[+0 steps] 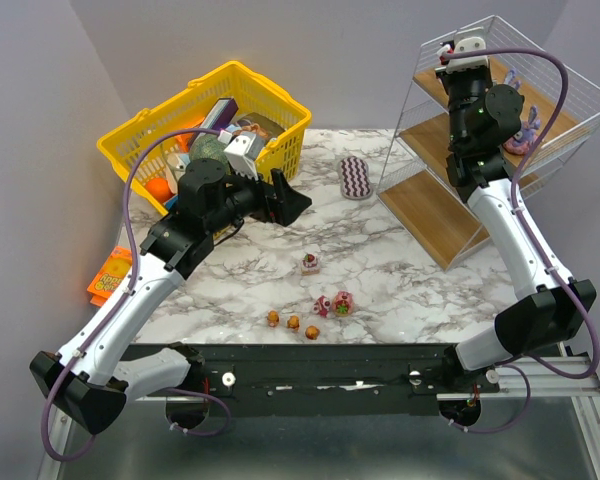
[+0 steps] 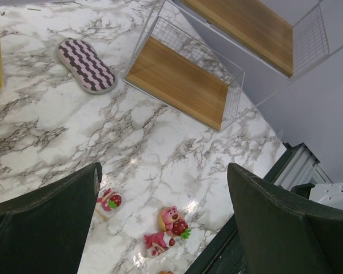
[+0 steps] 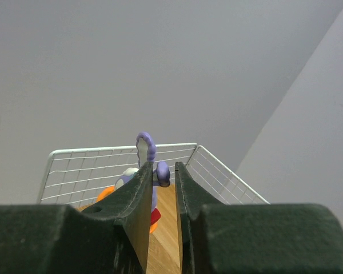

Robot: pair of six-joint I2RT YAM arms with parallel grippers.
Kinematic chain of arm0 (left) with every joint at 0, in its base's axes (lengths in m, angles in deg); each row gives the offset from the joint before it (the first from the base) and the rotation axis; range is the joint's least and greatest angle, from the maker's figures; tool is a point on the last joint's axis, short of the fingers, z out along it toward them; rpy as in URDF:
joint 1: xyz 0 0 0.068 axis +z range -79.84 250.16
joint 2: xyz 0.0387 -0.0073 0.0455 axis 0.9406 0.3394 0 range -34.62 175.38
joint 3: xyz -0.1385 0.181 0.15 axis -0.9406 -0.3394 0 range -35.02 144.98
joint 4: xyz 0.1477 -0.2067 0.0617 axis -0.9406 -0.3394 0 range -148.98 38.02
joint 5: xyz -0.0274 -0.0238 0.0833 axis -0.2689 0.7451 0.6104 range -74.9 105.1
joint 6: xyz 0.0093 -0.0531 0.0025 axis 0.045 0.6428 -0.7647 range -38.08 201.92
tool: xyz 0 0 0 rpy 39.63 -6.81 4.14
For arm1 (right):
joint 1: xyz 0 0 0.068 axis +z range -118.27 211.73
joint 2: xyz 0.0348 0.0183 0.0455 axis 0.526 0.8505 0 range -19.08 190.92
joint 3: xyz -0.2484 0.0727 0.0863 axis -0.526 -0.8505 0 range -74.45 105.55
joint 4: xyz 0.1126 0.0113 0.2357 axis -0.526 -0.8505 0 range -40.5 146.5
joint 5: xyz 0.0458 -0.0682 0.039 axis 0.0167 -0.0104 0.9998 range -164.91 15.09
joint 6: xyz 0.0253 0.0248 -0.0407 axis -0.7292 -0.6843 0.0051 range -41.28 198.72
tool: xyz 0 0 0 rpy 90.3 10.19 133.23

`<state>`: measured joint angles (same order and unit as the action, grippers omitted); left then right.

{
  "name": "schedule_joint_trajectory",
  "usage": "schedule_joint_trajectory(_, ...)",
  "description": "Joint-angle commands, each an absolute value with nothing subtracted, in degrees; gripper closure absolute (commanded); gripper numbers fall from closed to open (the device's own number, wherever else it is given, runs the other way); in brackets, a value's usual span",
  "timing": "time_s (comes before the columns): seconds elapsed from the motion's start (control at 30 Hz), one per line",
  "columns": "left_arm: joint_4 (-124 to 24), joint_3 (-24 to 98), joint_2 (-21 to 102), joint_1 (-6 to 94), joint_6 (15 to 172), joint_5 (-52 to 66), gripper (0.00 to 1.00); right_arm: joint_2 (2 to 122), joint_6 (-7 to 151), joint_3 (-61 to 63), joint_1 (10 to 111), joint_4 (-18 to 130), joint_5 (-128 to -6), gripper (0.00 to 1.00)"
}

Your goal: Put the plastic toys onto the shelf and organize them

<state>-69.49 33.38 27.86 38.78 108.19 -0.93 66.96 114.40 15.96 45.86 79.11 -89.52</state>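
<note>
Grey walls [image 1: 100, 60] surround a marble-patterned worktop [image 1: 410, 260]. The right jaws [image 3: 163, 168], parted to a narrow slit and gripping nothing, hang over the top wooden board of the wire shelf [image 1: 430, 215]. A glossy purple bunny [image 3: 146, 154] stands upright just beyond them. Six small rounded plastic toys [image 1: 323, 305] lie left of the shelf, nearer the wide-spread, empty left jaws [image 2: 164, 168].

Bright, even light from overhead on the white marble-patterned tabletop [image 1: 400, 270], with soft, short shadows under the arms. Left wrist view: marble sharp, a white glare spot just beside the pink rounded figurine [image 2: 171, 218], and up close the left gripper [image 2: 163, 194] shows dark fingers [image 2: 40, 228] blurred. Right wrist view is dimmer and grey, the right gripper [image 3: 162, 194] soft at close range, the purple bunny figurine [image 3: 146, 149] slightly fuzzy.
</note>
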Motion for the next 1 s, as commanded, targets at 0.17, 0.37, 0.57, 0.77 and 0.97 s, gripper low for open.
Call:
schedule_joint_trajectory(0.17,-67.6,32.8,27.8,39.6,109.3,-3.9,0.01,66.0,112.5,17.4,45.5,79.1,-88.3,0.46)
schedule_joint_trajectory(0.37,-66.4,32.3,27.2,40.1,109.7,-5.3,0.01,65.6,110.9,18.8,45.5,78.5,-87.5,0.36)
schedule_joint_trajectory(0.57,-66.0,31.9,26.4,40.4,109.7,-5.4,0.01,64.3,109.6,20.8,45.5,74.5,-85.9,0.18)
schedule_joint_trajectory(0.77,-65.6,31.2,25.5,40.5,109.7,-5.5,0.01,62.6,106.9,26.0,45.5,64.9,-82.1,0.01)
schedule_joint_trajectory(0.97,-65.7,30.2,24.2,40.6,109.0,-4.7,0.01,60.1,100.4,33.1,45.6,47.6,-77.8,0.00)
